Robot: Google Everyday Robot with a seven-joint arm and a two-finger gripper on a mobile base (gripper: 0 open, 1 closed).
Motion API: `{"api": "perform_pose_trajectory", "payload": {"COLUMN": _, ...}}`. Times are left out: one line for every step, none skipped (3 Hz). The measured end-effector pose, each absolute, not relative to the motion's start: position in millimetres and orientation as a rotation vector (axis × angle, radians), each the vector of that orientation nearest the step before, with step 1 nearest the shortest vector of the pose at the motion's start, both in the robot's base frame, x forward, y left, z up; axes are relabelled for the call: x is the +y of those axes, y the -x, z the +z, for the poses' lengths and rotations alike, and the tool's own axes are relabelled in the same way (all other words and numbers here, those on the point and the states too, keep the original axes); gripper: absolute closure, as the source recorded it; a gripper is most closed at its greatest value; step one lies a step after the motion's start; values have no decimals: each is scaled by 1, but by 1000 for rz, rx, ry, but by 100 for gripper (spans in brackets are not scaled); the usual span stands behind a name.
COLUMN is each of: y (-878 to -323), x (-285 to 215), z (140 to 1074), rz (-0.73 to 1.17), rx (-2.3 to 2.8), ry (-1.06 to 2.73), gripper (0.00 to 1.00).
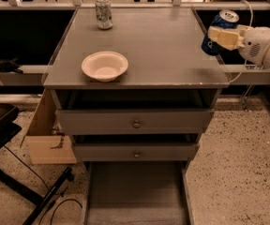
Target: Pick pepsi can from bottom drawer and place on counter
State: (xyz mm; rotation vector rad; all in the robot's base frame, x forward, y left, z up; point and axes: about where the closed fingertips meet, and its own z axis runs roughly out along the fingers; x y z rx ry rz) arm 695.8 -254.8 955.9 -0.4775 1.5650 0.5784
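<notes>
The dark blue pepsi can [219, 28] with a silver top is held tilted in the air just past the right edge of the counter [168, 50]. My gripper [223, 35], with cream fingers, is shut on the can's side; the white arm comes in from the right. The bottom drawer [135, 191] is pulled out at the foot of the cabinet and its grey floor shows nothing in it.
A white bowl [105, 65] sits near the counter's front left. A pale silver-green can [103, 13] stands at the back left. Two knobbed drawers [136, 123] are shut. A cardboard box [48, 135] stands to the cabinet's left, and a black stand [3, 139] further left.
</notes>
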Motion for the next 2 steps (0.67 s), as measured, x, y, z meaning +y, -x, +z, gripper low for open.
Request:
{"api": "perform_pose_trajectory", "payload": {"y": -735, "x": -259, "z": 938, "rz": 546, "rx": 1630, "ry": 466, "gripper": 100}}
{"api": "perform_pose_trajectory", "payload": {"y": -771, "x": -241, "z": 910, "rz": 552, "rx": 1704, "ry": 501, "gripper": 100}}
